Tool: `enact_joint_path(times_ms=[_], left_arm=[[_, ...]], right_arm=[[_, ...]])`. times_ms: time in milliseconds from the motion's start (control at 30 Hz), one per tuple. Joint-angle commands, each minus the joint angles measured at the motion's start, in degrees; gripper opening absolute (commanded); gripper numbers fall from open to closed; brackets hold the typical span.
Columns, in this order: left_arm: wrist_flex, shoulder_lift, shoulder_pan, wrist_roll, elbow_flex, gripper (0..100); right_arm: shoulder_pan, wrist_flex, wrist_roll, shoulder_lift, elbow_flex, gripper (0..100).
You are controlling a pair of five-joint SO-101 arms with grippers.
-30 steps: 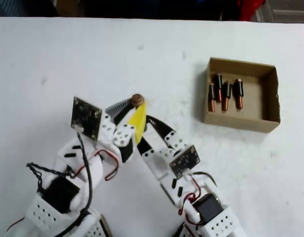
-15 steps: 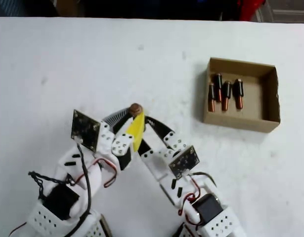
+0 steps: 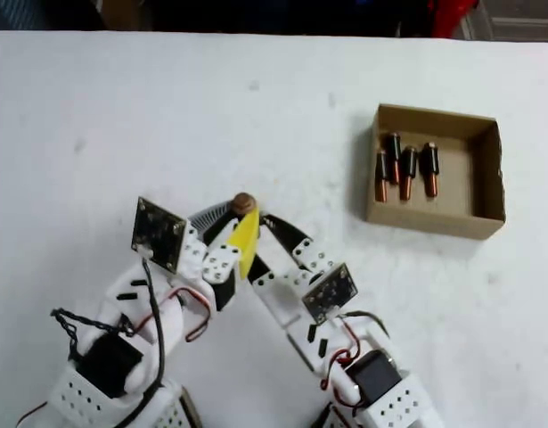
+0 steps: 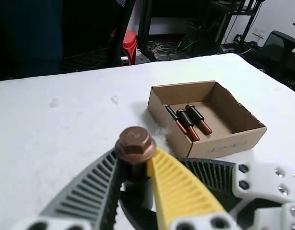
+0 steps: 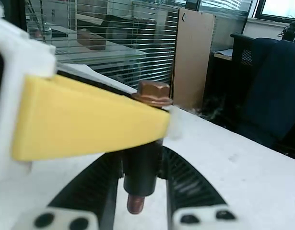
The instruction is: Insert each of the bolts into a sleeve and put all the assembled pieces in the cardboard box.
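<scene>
We find both grippers meeting at the lower centre of the high view, above the table (image 3: 122,107). The left gripper (image 4: 135,160) is clamped on the bolt (image 4: 134,143) just under its copper hex head, with the grey finger on one side and the yellow on the other, so the head rests on top of them. The right gripper (image 5: 140,160) is closed around the black sleeve (image 5: 139,175) lower down. The bolt's copper tip pokes out beneath the sleeve (so we judge it only partly inserted). Two grips on one upright piece read to us as inserting the bolt into the sleeve. The cardboard box (image 3: 434,223) sits well apart at the right of the frame, with four assembled pieces (image 3: 405,169) lying side by side inside it.
</scene>
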Motion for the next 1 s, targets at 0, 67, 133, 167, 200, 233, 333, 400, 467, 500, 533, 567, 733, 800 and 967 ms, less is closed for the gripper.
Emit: enact_joint_path(times_ms=[0,67,133,167,200,233,333,400,467,500,533,567,733,800,967], left_arm=[[1.3,-0.8,-0.1,-0.7,-0.4,9],[1.5,-0.8,-0.1,-0.5,-0.3,19],[1.5,-0.8,-0.1,-0.4,-0.3,27],[1.5,-0.8,-0.1,-0.4,-0.3,30],[1.5,-0.8,-0.2,-0.4,-0.3,31],[1.5,-0.8,-0.2,-0.4,-0.3,30],[1.1,-0.9,-2.0,-0.5,-0.7,28],[0.2,-0.9,-3.7,-0.7,-0.8,28],[-1.1,-0.9,-5.3,-0.7,-0.7,28],[-1.9,-0.9,-6.0,-0.7,-0.7,28],[-2.7,-0.9,-6.5,-0.7,-0.8,28],[-3.5,-0.9,-6.9,-0.7,-0.8,28],[-4.6,-1.0,-8.2,-0.7,-6.1,28],[-2.7,-1.0,-8.2,-1.1,-9.7,28],[9.0,-0.9,-9.6,-7.5,-19.1,26]], right_arm=[[0.2,-1.4,0.8,-0.7,0.4,1.7],[0.2,-1.4,0.8,-0.7,0.4,1.7],[0.2,-1.4,0.8,-0.7,0.4,1.7],[0.2,-1.4,0.8,-0.7,0.4,1.7],[0.2,-1.4,0.8,-0.7,0.4,1.7],[0.2,-1.4,0.8,-0.7,0.4,1.7],[0.2,-1.4,0.8,-0.7,0.4,1.7],[0.2,-1.4,0.8,-0.7,0.4,1.7],[0.2,-1.4,0.8,-0.7,0.4,1.7],[0.2,-1.4,0.9,-0.7,0.4,1.7],[0.2,-1.4,0.9,-0.7,0.4,1.7],[0.2,-1.4,0.9,-0.7,0.4,1.7],[0.2,-1.4,0.9,-0.7,0.4,1.7],[0.2,-1.4,0.9,-0.7,0.4,1.7],[0.2,-1.4,0.9,-0.7,0.4,1.7]])
